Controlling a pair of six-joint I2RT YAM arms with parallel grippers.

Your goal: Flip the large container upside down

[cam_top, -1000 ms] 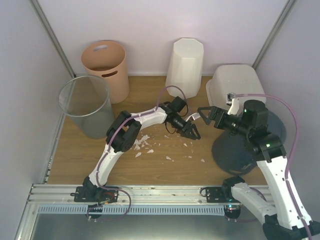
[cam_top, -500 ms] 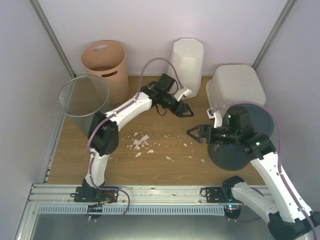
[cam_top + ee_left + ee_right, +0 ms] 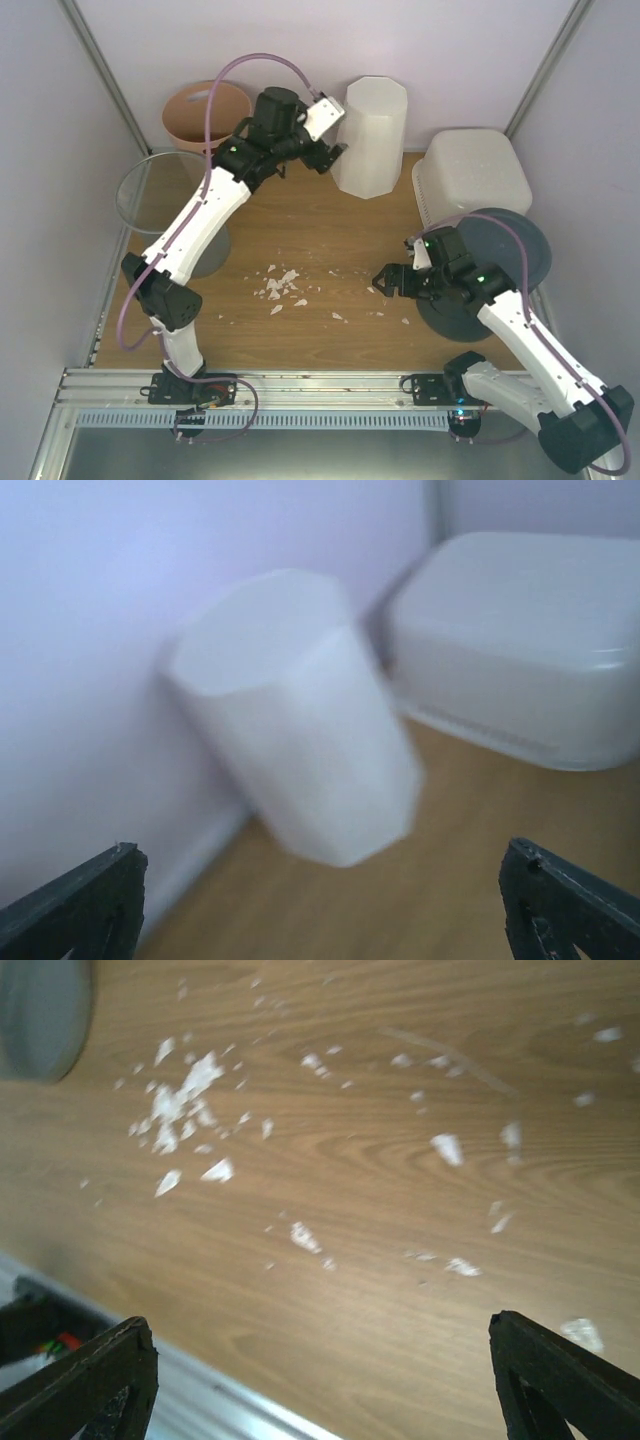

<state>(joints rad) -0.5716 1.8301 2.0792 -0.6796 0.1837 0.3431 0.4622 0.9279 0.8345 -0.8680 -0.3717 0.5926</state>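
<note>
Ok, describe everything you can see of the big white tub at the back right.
The large container is a wide, translucent-white plastic tub with rounded corners. It sits base up, rolled rim down on the wooden table, in the far right corner, beside the tall white bin. The left gripper and right gripper are both clear of it.

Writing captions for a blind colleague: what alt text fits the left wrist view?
A tall white faceted bin stands against a pale wall on a wooden table, slightly blurred, with the large container resting rim-down beside it on the right. The left gripper has its dark jaws wide apart in the lower corners.
</note>
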